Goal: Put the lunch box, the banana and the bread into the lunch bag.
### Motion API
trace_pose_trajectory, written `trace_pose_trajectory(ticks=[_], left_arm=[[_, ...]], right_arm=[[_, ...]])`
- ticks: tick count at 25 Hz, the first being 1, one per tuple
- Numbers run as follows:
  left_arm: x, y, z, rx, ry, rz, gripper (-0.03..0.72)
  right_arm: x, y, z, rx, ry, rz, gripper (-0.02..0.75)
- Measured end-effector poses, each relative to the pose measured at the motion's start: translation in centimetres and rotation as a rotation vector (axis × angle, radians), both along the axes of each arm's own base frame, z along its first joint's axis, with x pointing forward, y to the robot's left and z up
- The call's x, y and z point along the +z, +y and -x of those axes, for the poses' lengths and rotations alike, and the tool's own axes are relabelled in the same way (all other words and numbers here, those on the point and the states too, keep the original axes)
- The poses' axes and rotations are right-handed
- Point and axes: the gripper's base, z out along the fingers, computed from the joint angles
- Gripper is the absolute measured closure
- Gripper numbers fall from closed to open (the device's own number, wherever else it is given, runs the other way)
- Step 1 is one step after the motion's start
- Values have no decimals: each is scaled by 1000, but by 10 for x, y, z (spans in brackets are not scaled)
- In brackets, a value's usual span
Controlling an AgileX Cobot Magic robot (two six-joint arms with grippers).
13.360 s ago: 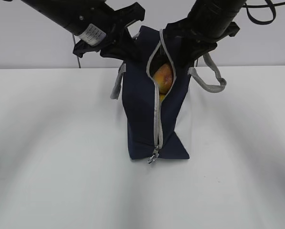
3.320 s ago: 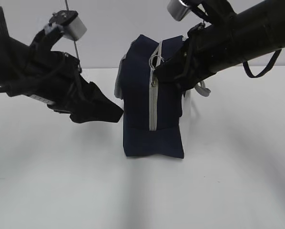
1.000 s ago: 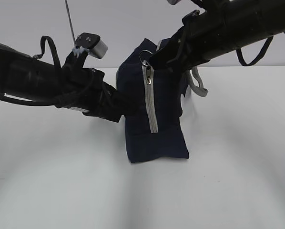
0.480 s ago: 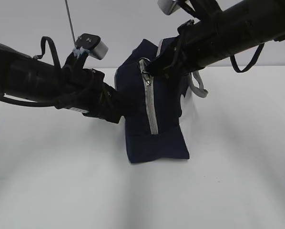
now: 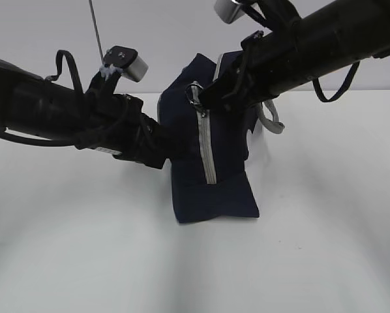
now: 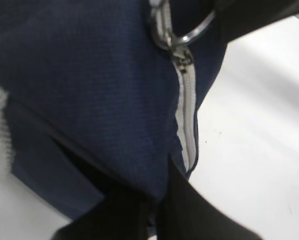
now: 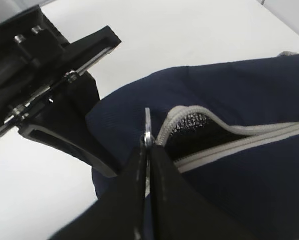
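The navy lunch bag stands mid-table and leans a little. Its grey zipper is closed down the near end. My right gripper is shut on the ring pull at the bag's top. In the right wrist view its fingers pinch the ring pull, and a short gap of zipper behind stays open onto a dark inside. My left gripper is shut on a fold of the bag's left side. That fold shows in the left wrist view. The lunch box, banana and bread are hidden.
A grey strap handle hangs off the bag's right side behind my right arm. The white table lies around the bag. A thin cable hangs at the back left. My left gripper's body also shows in the right wrist view.
The zipper, once open with a golden roll showing, is now closed down the near end. My left gripper has taken hold of the bag's side. My right gripper shifted slightly left with the ring pull.
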Motion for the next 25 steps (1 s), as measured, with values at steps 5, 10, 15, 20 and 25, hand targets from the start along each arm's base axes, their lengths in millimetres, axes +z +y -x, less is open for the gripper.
trace_pose_trajectory(ticks=[5, 10, 15, 20, 25], left_arm=[[0, 0, 0, -2, 0, 0, 685], [0, 0, 0, -2, 0, 0, 685], [0, 0, 0, -3, 1, 0, 685], [0, 0, 0, -4, 1, 1, 686], [0, 0, 0, -4, 1, 1, 686]], right_arm=[[-9, 2, -3, 2, 29, -1, 753], [-10, 2, -4, 4, 35, -1, 748], [-10, 2, -3, 7, 35, -2, 728], [-10, 3, -3, 14, 42, -3, 717], [-10, 3, -1, 30, 49, -2, 711]])
